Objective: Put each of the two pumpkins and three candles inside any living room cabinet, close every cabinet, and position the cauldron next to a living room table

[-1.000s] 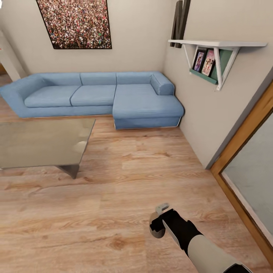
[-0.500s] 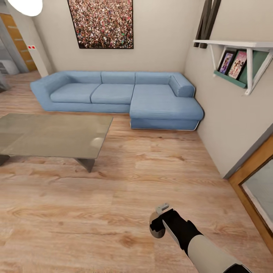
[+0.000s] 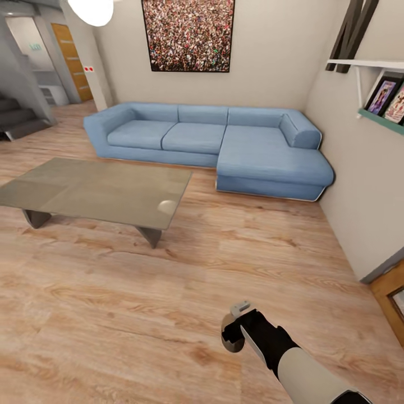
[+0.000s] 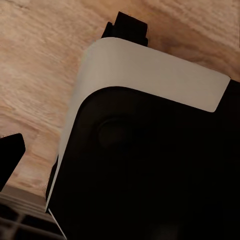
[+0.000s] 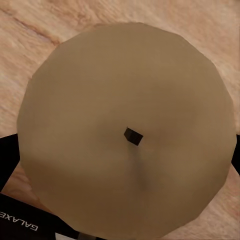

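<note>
While rolling over the wood floor [image 3: 140, 314], clamps a candle [image 5: 127, 135] in the right gripper [image 3: 234, 331], jaws shut on its sides, wick nub facing the wrist camera. Left jaws: cannot tell, black-and-white housing [image 4: 145, 150] blocking that view. Ahead, glass table [image 3: 101, 191] standing bare near a blue sofa [image 3: 224, 146], wall shelf [image 3: 381, 84] holding framed pictures.

We've got loads of open wood floor [image 3: 140, 314] ahead. The glass coffee table [image 3: 101, 191] blocks the left, the blue sofa [image 3: 224, 143] fills the back wall, and the wall [image 3: 359, 185] hems us in on the right.
</note>
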Controlling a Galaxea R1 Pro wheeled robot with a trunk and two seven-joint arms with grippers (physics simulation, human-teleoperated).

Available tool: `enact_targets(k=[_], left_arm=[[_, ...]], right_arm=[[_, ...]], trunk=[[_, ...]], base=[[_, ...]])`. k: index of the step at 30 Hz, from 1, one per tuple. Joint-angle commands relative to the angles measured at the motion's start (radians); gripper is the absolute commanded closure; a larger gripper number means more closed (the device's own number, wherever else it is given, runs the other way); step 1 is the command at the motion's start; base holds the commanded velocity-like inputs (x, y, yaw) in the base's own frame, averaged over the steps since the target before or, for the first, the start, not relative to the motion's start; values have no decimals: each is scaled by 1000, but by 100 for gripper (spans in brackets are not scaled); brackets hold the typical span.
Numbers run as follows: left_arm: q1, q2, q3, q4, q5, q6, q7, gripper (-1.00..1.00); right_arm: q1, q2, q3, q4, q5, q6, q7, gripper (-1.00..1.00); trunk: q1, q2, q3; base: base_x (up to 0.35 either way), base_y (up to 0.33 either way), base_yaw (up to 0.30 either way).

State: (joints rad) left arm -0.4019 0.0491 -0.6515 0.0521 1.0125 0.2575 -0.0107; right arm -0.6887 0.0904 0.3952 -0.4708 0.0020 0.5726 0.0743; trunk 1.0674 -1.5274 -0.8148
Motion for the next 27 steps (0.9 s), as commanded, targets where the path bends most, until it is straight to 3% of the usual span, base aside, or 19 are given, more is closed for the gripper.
enact_targets(k=[1,27], left_arm=[[0,0,0,0,0,0,0,-100],[0,0,1,0,0,0,0,-100]], right_arm=[[0,0,0,0,0,0,0,100],[0,0,-1,1,0,0,0,100]], trunk=[[0,0,0],[0,0,0]], base=[[0,0,289],[0,0,289]])
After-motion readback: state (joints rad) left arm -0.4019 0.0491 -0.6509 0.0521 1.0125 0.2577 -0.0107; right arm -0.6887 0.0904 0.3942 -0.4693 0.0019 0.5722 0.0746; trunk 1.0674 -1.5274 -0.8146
